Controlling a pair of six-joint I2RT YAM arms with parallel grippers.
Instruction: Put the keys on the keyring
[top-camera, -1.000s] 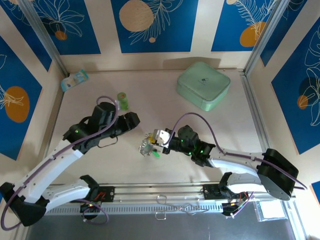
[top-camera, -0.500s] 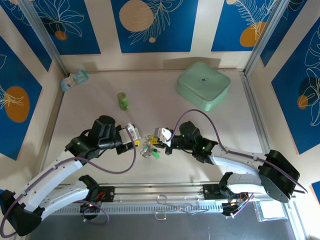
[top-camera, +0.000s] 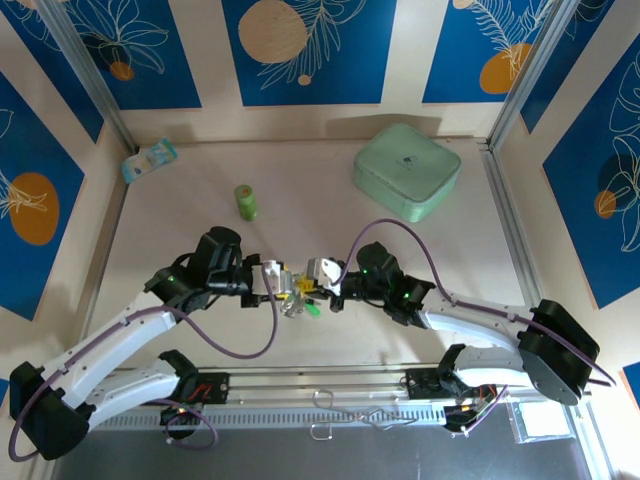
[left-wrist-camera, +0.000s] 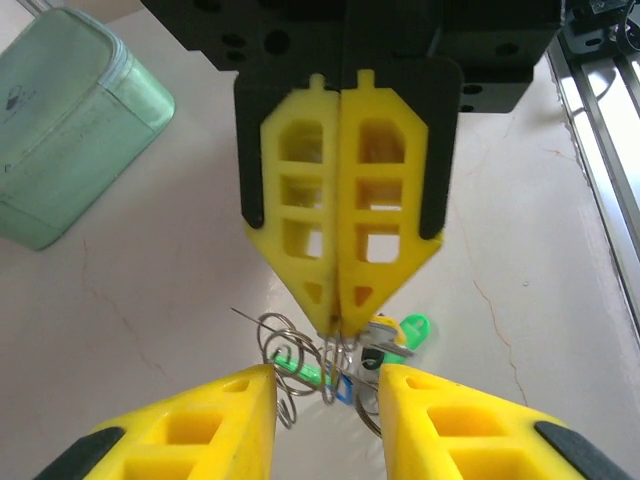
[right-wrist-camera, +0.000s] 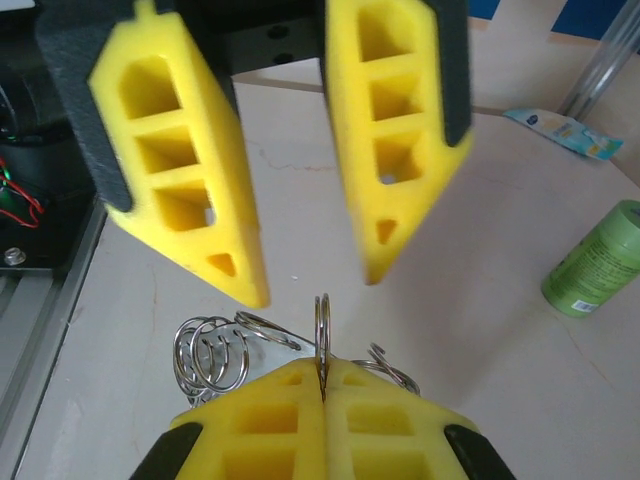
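Observation:
A bunch of silver wire rings, the keyring, hangs from my right gripper above mid-table with the keys tangled in it: a green head, a blue one and a yellow one. My right gripper is shut on one upright ring, and its closed tips face the left wrist camera. My left gripper is open just opposite it. Its two fingers stand on either side of the bunch without gripping anything. From above, the left gripper and right gripper meet over the rings.
A green bottle stands behind the left arm, and a small packet lies at the back left. A mint-green case sits at the back right. A metal rail runs along the near edge.
My left arm has swung in from the back left to the bunch, and its jaws have narrowed. The right gripper has kept hold of the ring and barely moved.

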